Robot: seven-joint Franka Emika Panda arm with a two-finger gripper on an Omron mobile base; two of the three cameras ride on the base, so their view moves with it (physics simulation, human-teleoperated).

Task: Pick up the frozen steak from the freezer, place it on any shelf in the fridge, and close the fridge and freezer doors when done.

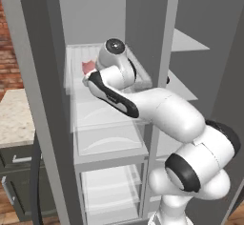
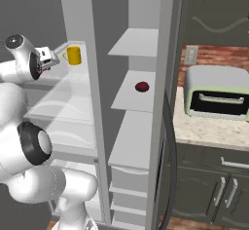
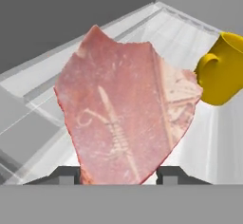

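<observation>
Steak [image 3: 126, 114]: I see it pinched between my two fingertips, standing on edge in the hand view, over the top clear shelf of the fridge; in the left base view a pink bit of it [image 1: 88, 67] pokes out just beside the wrist.
Gripper [image 3: 117, 174]: clamped on the steak's lower edge, one dark tip on each side of the slab; from the right base view I see the hand [image 2: 46, 58] reaching in over the shelf.
Cup [image 3: 220, 70]: yellow, with a handle, upright on the same shelf, near the steak on the right of the hand view and not touching it; also seen from the right base view [image 2: 73, 55].
Shelf [image 1: 76, 59]: clear, ribbed, raised rim, topmost in the fridge; I cannot tell whether the steak touches it.
Fridge [image 1: 102, 143]: open, with more clear shelves below.
Freezer [image 2: 133, 97]: open, solid grey shelves; a small dark red round item [image 2: 141, 86] lies on the middle one.
Toaster oven [image 2: 216, 93]: on the counter right of the unit.
</observation>
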